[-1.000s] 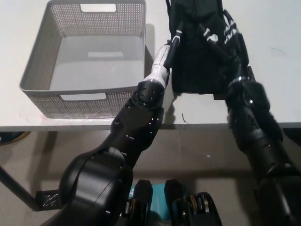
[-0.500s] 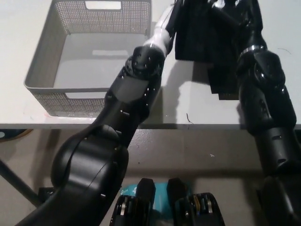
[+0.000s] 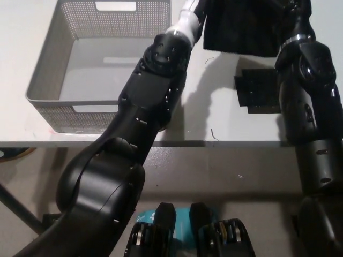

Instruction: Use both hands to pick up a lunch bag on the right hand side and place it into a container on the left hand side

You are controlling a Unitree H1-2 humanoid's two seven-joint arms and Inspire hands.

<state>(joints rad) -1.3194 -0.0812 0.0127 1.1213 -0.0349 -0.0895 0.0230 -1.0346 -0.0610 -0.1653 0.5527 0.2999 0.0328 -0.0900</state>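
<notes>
the black lunch bag is up off the white table, at the top edge between both arms. the grey basket sits to its left. both hands are cut off, so their grip cannot be told.

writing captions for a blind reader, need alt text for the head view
A black lunch bag hangs lifted above a white table, held between the robot's two arms at the picture's top edge. A grey mesh container sits to its left, and a flat black patch lies on the table below the bag.
</notes>
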